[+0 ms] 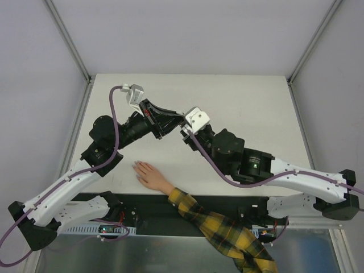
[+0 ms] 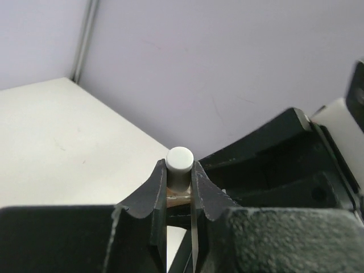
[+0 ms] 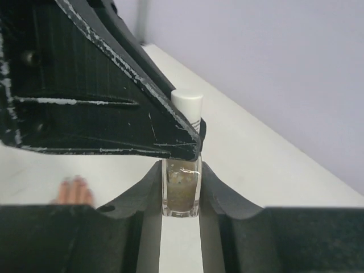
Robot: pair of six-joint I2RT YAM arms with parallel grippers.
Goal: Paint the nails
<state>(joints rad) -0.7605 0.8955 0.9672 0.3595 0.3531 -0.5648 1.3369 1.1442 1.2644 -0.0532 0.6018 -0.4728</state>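
A small glass nail polish bottle (image 3: pixel 181 185) with brownish contents is clamped between the fingers of my right gripper (image 3: pixel 181 172), held above the table. My left gripper (image 2: pixel 180 177) is shut on the bottle's white cap (image 2: pixel 180 161), reaching in from the opposite side. In the top view the two grippers meet over the middle of the table, left gripper (image 1: pixel 177 118) against right gripper (image 1: pixel 186 126), and they hide the bottle. The flesh-coloured human hand (image 1: pixel 150 176) lies flat near the front edge. Its pale nails (image 1: pixel 137 166) point to the left, below and apart from both grippers.
The yellow-and-dark plaid sleeve (image 1: pixel 222 227) runs from the hand off the front right of the white table (image 1: pixel 256 102). Grey walls and metal frame posts (image 1: pixel 68 40) close in the back and sides. The left arm's cable (image 1: pixel 115 122) loops above its wrist.
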